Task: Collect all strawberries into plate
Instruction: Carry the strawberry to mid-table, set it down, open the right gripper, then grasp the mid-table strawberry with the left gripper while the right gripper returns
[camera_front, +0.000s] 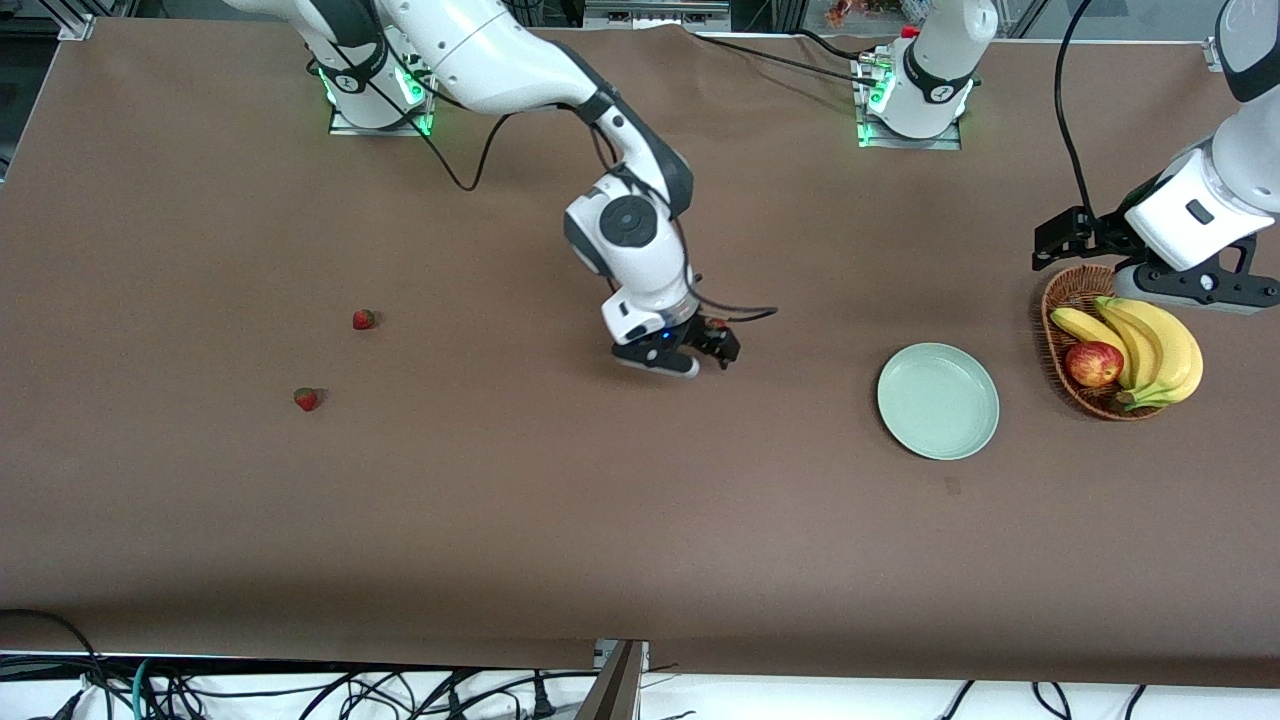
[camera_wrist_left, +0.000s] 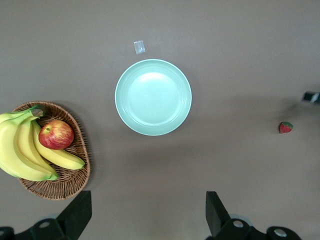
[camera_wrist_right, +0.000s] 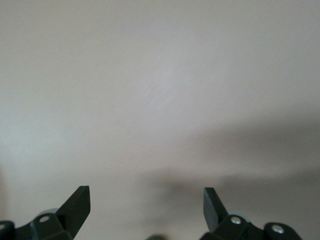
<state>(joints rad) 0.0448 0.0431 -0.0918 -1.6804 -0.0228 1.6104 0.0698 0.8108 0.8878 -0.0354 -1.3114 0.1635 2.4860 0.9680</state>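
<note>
Two tiny red strawberries (camera_front: 363, 319) with green caps lie on the brown tabletop (camera_front: 500, 520) toward the right arm's end. A third (camera_wrist_left: 285, 127) lies mid-table beneath the right gripper (camera_front: 693, 352), whose fingers are spread wide. The round pale green plate (camera_front: 938, 401) holds nothing. The left gripper (camera_wrist_left: 149, 212) moves wide open high over bare tabletop.

I'm working in a robotics lab here, no question. My two arm bases (camera_front: 375, 95) sit bolted on metal plates with green lights glowing, on a long desk (camera_front: 500, 520) wrapped in plain brown covering. Loose black cables (camera_front: 300, 695) tangle along its near edge, and aluminium framing (camera_front: 75, 25) stands at the corner.
</note>
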